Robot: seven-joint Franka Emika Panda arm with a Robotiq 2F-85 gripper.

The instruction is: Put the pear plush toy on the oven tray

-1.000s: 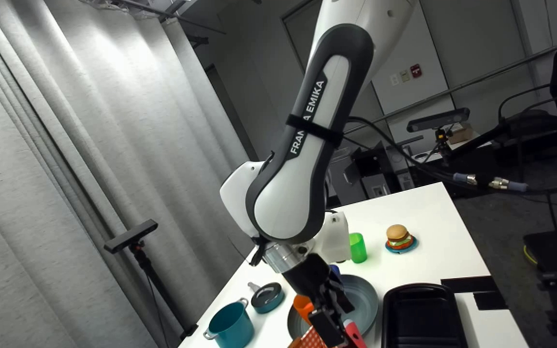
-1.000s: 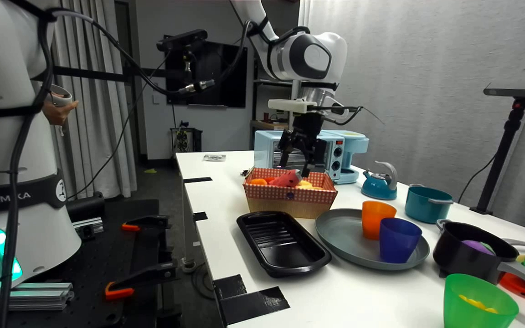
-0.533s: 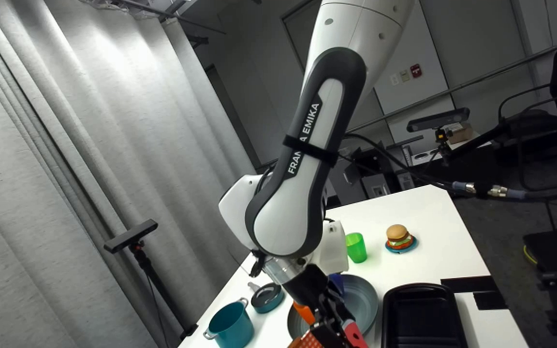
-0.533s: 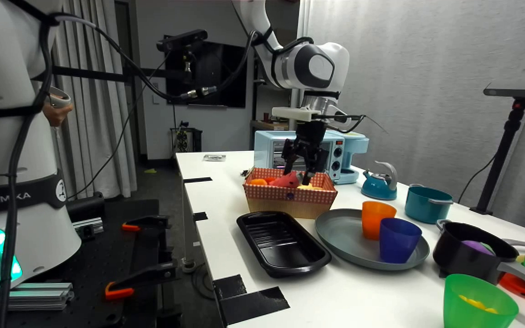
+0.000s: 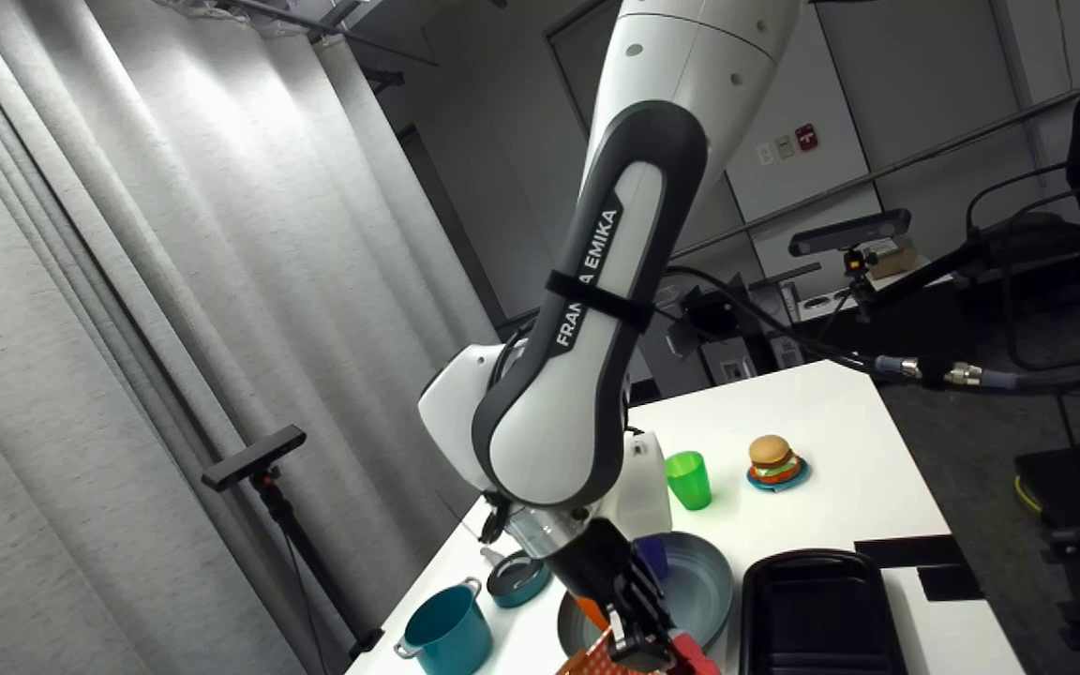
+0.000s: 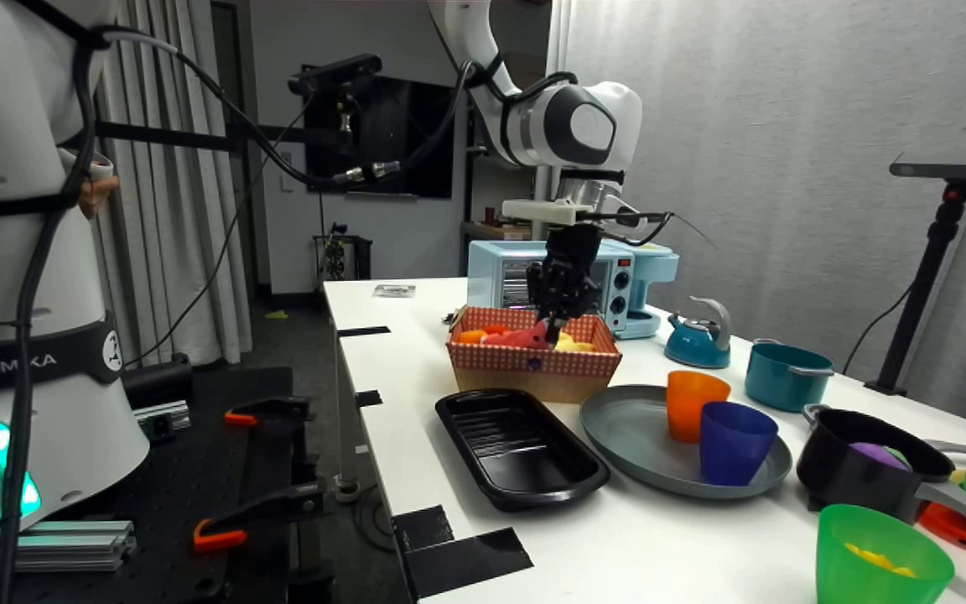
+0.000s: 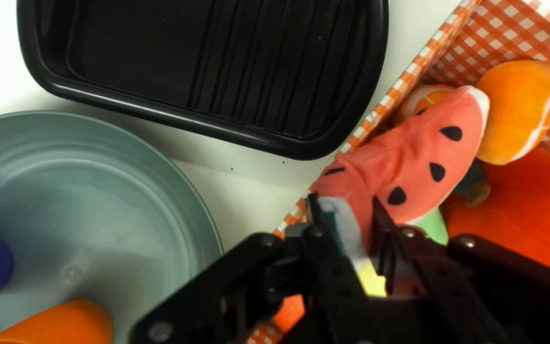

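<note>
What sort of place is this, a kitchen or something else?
Probably a robotics lab playing at kitchen: there is a big robot arm, what looks like a mounted camera, and a plush watermelon, plainly pretend food.

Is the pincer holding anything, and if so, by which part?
Yes: the pincer is closed on the watermelon slice toy, pinching it near one end.

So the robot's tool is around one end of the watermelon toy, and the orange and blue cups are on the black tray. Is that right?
Not quite: the orange cup and blue cup are on the round grey plate, not the black tray, as an exterior view shows. The rest is right: in the wrist view the tool is around one end of the watermelon toy.
</note>
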